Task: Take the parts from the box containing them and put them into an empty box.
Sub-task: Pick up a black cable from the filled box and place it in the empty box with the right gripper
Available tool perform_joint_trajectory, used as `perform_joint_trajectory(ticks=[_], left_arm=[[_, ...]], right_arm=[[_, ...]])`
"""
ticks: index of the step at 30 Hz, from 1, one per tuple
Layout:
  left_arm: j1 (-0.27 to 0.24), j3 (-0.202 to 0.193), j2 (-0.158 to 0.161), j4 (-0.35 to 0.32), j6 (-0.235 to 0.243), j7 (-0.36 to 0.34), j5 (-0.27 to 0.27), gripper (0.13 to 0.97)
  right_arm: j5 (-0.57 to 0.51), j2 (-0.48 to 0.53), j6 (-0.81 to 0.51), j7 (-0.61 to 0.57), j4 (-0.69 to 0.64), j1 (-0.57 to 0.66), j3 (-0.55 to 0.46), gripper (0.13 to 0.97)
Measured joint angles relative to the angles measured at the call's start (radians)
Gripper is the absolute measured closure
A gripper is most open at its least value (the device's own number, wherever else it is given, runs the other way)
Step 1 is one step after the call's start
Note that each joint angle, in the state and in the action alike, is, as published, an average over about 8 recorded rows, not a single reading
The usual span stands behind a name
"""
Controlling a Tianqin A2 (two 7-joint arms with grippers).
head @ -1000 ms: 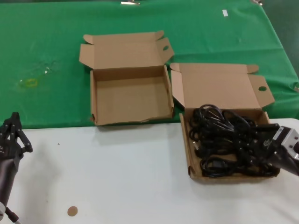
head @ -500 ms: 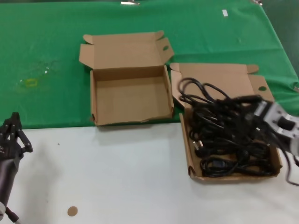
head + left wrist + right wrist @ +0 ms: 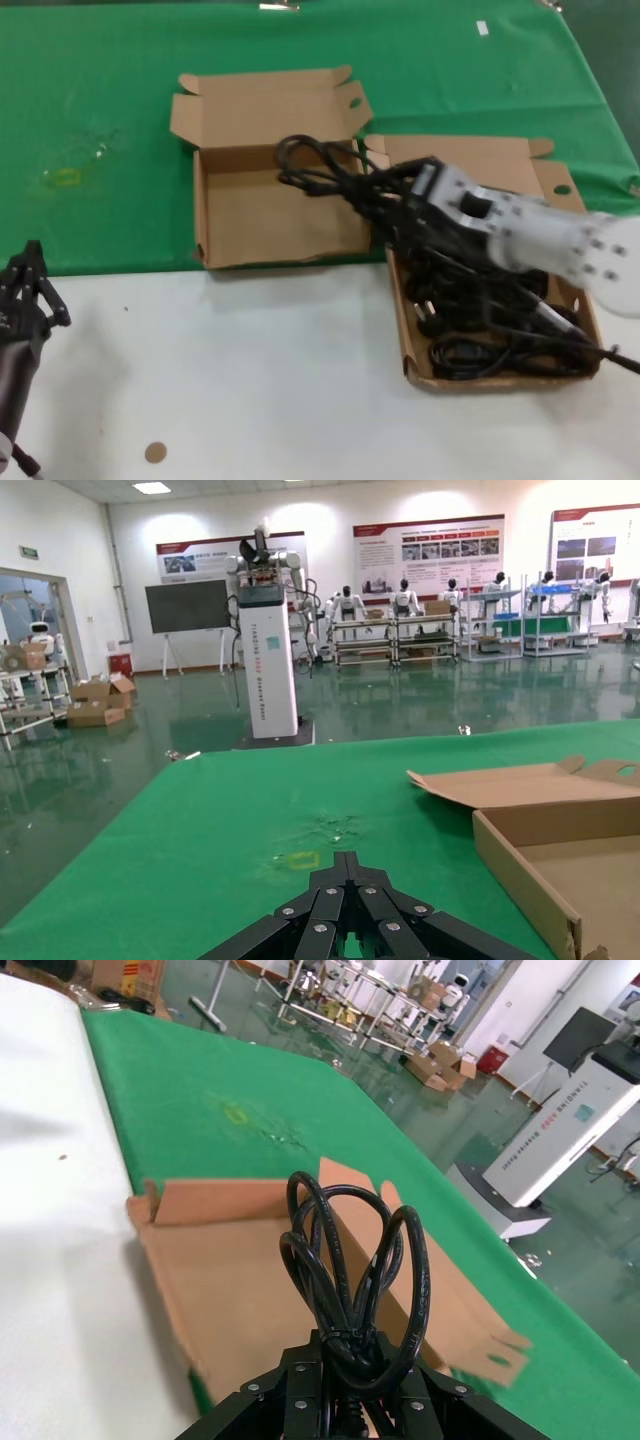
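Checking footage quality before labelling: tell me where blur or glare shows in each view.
Head view: the right end effector and its white arm are motion-smeared, carrying a black coiled power cord; the brown cardboard boxes stay sharp. Right wrist view: the cord is crisp, the white table edge washed out. Left wrist view: the glossy floor behind reflects ceiling lights.

White right forearm (image 3: 560, 240) with dark round button, black screw-studded end effector (image 3: 350, 1385) linkages.
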Motion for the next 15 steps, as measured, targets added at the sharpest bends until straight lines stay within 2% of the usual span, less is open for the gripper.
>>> perform_joint_trajectory(ticks=[7,15], left_arm=[[0.0,0.0,0.0,0.0,0.0,0.0,0.0,0.953],[0.0,0.0,0.0,0.0,0.0,0.0,0.0,0.953]], right_arm=[[-0.019,-0.15,0.019,-0.07,-0.215,0.134,-0.045,0.852],[0.042,-0.278,0.064,-0.219,-0.477,0.258,-0.064,0.852]])
